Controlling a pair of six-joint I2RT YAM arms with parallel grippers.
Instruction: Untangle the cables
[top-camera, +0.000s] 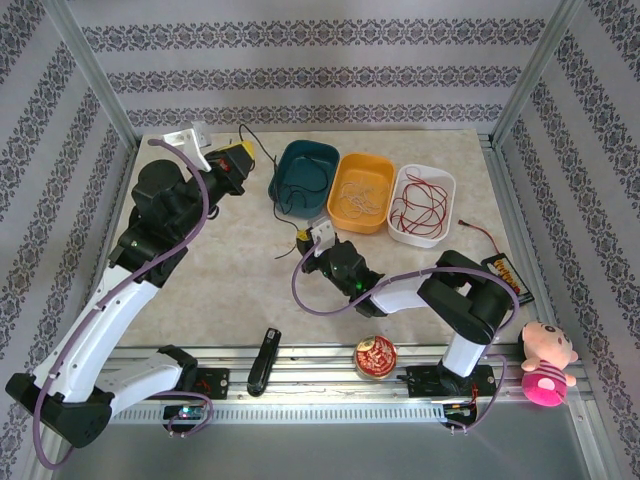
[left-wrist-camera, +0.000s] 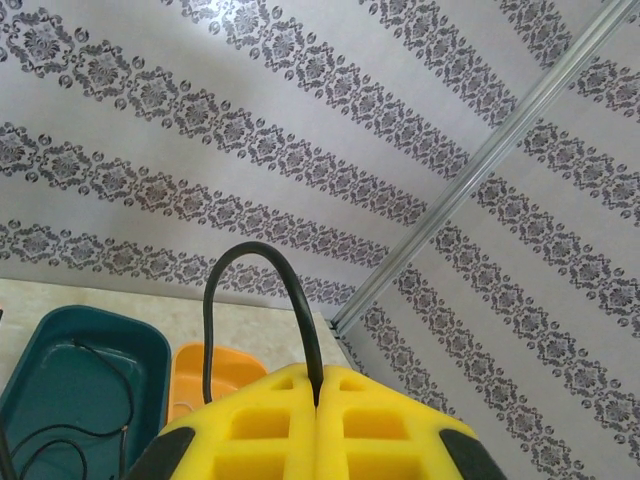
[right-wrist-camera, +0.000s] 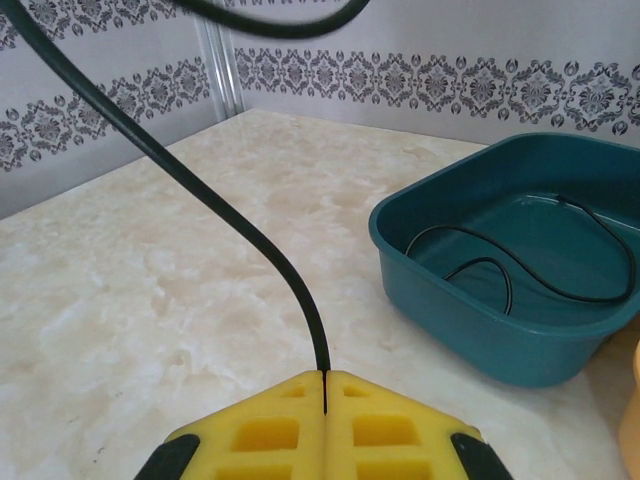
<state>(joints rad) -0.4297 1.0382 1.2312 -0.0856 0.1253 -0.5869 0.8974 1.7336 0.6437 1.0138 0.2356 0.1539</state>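
Left and right jaws each pinch a black cable between them

Robot lab cell: aluminium frame, wallpapered walls, marble-look table

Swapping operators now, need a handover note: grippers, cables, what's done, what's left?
Grippers: left gripper shut on the black cable, raised at the back left. The right gripper is shut on a black strand too, low beside the teal bin; it looks like the same cable, not certain.
Done: second black cable in the teal bin, white cables in the orange bin, red cables in the white bin.
Left: bin the held black cable.
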